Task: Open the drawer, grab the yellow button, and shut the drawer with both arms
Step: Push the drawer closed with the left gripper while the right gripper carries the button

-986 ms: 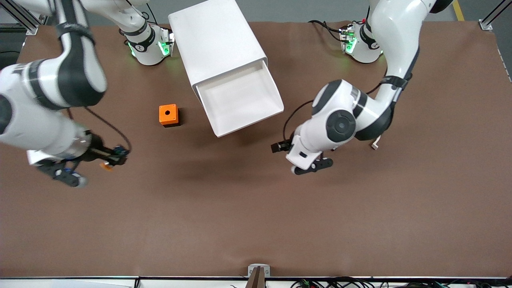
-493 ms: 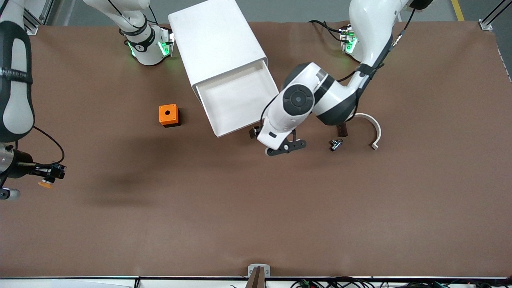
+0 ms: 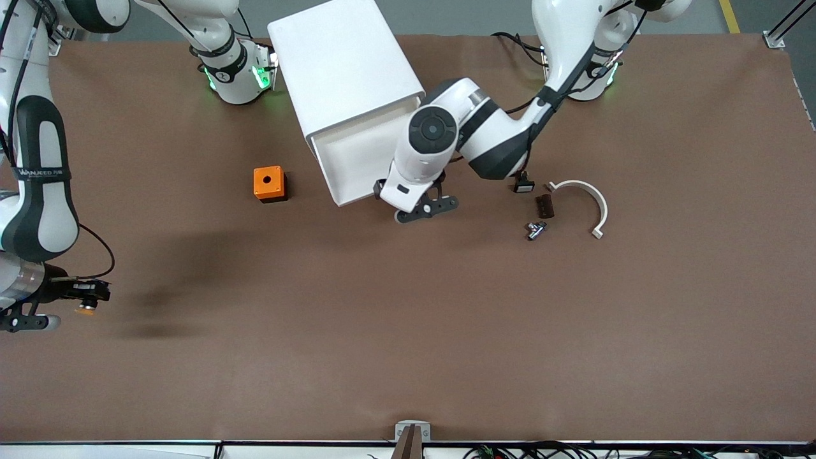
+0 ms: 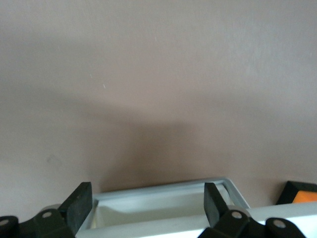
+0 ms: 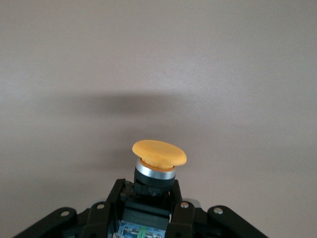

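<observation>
The top drawer (image 3: pixel 349 159) stands partly pulled out of the white cabinet (image 3: pixel 344 64), and no part shows in its tray. My left gripper (image 3: pixel 417 209) is open at the drawer's front edge. In the left wrist view the drawer's front rim (image 4: pixel 163 191) lies between the spread fingers of the left gripper (image 4: pixel 147 199). My right gripper (image 3: pixel 86 298) is over the table at the right arm's end, shut on the button (image 3: pixel 85 310). In the right wrist view the button (image 5: pixel 158 154) sticks out of the right gripper (image 5: pixel 147 191), orange cap forward.
An orange cube with a hole (image 3: pixel 268 183) sits beside the drawer toward the right arm's end, also in the left wrist view (image 4: pixel 302 193). Toward the left arm's end lie a white curved piece (image 3: pixel 593 199), a dark block (image 3: pixel 544 206), a black white-faced part (image 3: pixel 523 186) and a metal part (image 3: pixel 534 229).
My left arm has swung across to the drawer's front, and the drawer has slid a little way in. My right arm has carried the button toward its end of the table.
</observation>
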Action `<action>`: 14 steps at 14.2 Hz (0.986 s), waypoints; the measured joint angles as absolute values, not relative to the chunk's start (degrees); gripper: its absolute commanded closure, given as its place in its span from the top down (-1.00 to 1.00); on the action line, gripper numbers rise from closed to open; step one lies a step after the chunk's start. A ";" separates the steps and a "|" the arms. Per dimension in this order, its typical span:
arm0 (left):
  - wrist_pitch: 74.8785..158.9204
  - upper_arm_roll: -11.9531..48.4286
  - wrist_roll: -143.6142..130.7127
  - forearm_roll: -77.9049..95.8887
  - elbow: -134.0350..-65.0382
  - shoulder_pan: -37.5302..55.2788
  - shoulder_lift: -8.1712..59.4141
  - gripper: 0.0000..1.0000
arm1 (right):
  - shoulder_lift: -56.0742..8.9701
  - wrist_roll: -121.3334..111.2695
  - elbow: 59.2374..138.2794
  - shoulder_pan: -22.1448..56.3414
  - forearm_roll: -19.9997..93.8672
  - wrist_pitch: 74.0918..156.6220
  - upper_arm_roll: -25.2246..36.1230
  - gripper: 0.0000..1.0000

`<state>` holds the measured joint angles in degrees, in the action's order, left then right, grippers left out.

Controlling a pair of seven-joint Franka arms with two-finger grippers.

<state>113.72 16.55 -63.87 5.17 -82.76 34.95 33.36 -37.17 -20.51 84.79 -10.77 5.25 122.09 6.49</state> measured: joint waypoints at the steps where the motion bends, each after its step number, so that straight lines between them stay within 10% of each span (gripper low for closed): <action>1: 113.72 16.54 -65.29 5.17 -82.87 36.13 33.37 0.99 | -38.02 -21.21 84.77 -11.06 5.25 123.03 6.48 -0.99; 14: 113.72 18.25 -73.17 7.96 -84.17 43.44 33.73 0.99 | -44.81 -22.69 84.71 -12.05 5.24 127.76 6.40 -0.99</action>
<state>113.72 18.25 -73.17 7.96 -84.17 43.44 33.73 -44.81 -22.69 84.71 -12.05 5.24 127.76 6.40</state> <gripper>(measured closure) 0.004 0.599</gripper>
